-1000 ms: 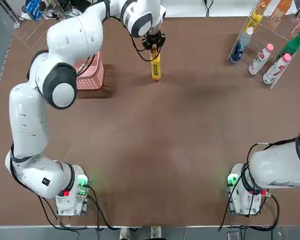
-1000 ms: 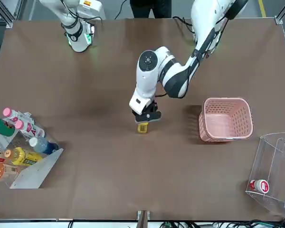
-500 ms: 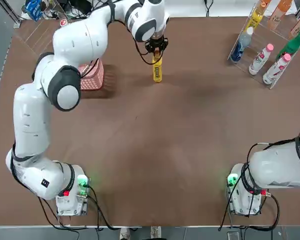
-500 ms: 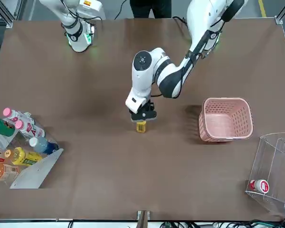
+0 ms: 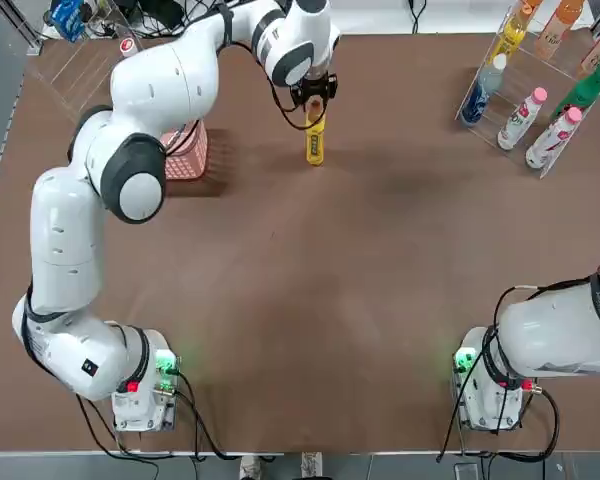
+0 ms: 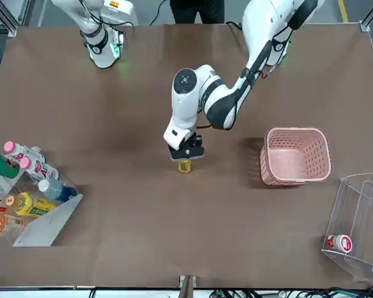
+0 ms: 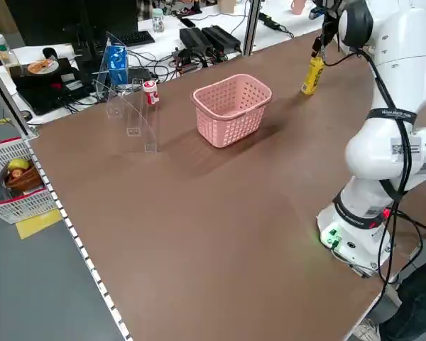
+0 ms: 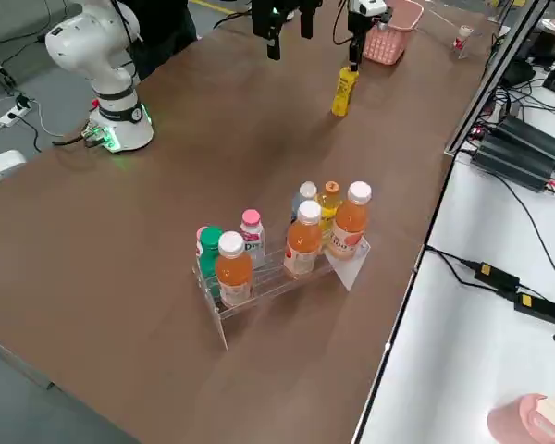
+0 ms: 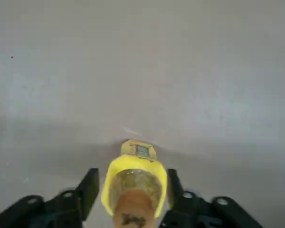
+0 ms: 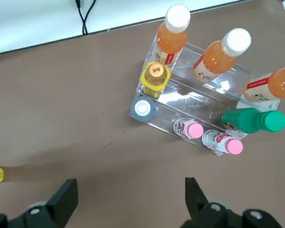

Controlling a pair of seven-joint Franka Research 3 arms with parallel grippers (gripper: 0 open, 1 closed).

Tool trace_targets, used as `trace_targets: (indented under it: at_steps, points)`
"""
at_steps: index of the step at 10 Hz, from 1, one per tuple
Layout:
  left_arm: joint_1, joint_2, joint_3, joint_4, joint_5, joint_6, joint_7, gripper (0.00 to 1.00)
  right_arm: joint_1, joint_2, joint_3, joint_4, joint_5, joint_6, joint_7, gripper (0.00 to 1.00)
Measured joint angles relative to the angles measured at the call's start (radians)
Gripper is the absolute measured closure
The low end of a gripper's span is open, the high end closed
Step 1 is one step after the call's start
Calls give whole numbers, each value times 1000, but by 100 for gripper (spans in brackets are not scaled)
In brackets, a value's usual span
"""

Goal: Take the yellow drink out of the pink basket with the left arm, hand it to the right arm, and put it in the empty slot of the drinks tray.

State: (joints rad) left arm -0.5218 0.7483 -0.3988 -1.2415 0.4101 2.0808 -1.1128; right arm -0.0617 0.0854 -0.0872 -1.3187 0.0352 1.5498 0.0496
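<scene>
Straddling 1 yellow btl (image 5: 315,145) nr 1 basket (image 6: 296,156): L pincer (image 9: 132,172), seemingly open.

Robotics lab — arms (image 5: 138,170), monitor (image 7: 50,28), cables (image 8: 527,217)

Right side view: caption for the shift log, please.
Yellow drink upright beneath the left gripper, beyond the loaded drinks tray.
</scene>
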Motion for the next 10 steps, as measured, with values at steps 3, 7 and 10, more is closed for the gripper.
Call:
trace_targets:
  at_steps: [3, 7, 10]
  points:
    - [7, -17, 0, 28, 0, -42, -3, 0, 0, 0, 0, 0, 0, 0, 0, 0]
    - [94, -157, 0, 48, -40, -211, 141, 0, 0, 0, 0, 0, 0, 0, 0, 0]
    - [140, -273, 86, 52, -89, -284, 212, 0, 0, 0, 1, 0, 0, 0, 0, 0]
